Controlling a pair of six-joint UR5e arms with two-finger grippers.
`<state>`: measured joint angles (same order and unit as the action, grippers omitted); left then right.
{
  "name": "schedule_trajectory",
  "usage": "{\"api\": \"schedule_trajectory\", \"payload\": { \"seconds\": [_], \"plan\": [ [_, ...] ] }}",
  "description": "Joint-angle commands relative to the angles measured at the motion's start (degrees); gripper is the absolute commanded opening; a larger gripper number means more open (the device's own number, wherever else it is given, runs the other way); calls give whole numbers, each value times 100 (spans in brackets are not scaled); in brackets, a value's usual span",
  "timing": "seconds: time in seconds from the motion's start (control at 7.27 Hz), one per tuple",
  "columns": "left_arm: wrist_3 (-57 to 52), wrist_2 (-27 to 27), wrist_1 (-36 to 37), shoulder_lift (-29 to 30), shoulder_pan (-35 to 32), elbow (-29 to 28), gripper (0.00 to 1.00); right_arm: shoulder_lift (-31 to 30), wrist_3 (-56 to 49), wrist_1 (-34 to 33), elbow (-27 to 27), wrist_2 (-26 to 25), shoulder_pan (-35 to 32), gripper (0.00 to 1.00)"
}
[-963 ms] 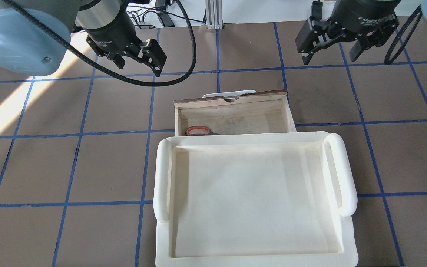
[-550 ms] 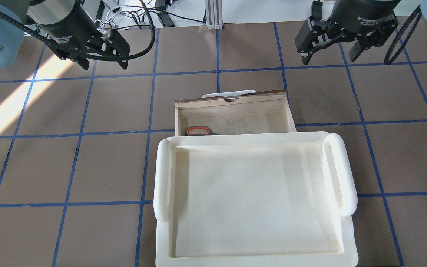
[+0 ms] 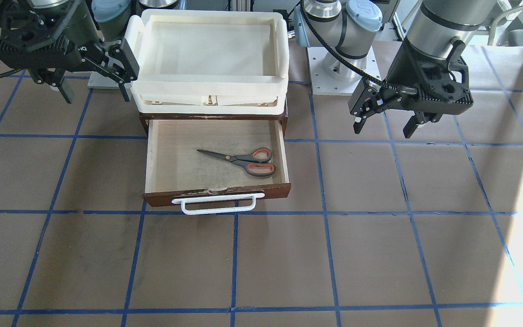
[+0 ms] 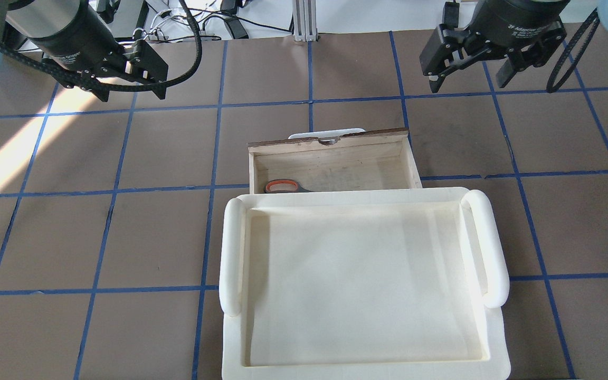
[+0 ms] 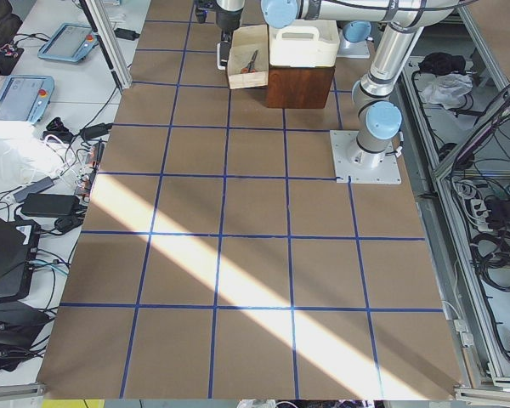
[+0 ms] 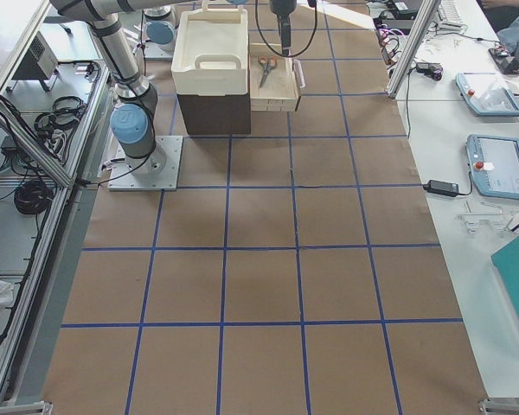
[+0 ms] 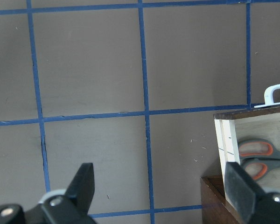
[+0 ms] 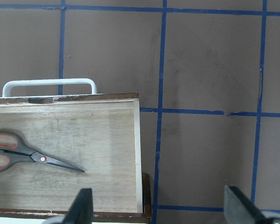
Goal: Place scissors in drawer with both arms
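The scissors (image 3: 243,161) lie flat inside the open drawer (image 3: 175,159), handles toward its right wall in the front-facing view. From overhead only an orange-lined loop of the scissors (image 4: 282,186) shows in the drawer (image 4: 335,166), under the tray's edge. The scissors also show in the left wrist view (image 7: 256,156) and the right wrist view (image 8: 28,156). My left gripper (image 4: 132,95) is open and empty, above the table well left of the drawer; it also shows in the front-facing view (image 3: 383,129). My right gripper (image 4: 467,84) is open and empty, to the drawer's right; it also shows in the front-facing view (image 3: 97,93).
A cream-white plastic tray (image 4: 346,198) sits on the dark brown cabinet (image 3: 145,125) that holds the drawer. The drawer's white bar handle (image 3: 218,203) faces away from me. Cables (image 4: 219,21) and an aluminium post (image 4: 304,21) stand at the table's far edge.
My left gripper has moved left and away from the drawer, and has turned. My right gripper, the drawer and the scissors have not moved.
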<state>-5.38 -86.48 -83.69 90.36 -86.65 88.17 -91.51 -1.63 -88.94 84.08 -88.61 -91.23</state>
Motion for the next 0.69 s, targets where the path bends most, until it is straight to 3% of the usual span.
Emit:
{"api": "schedule_trajectory", "payload": {
  "seconds": [0.0, 0.55],
  "plan": [
    [-7, -1, 19, -54, 7, 77, 100, 2, -4, 0, -6, -7, 0, 100],
    [1, 34, 54, -1, 147, 95, 100, 2, -22, 0, 3, -7, 0, 100]
  ]
}}
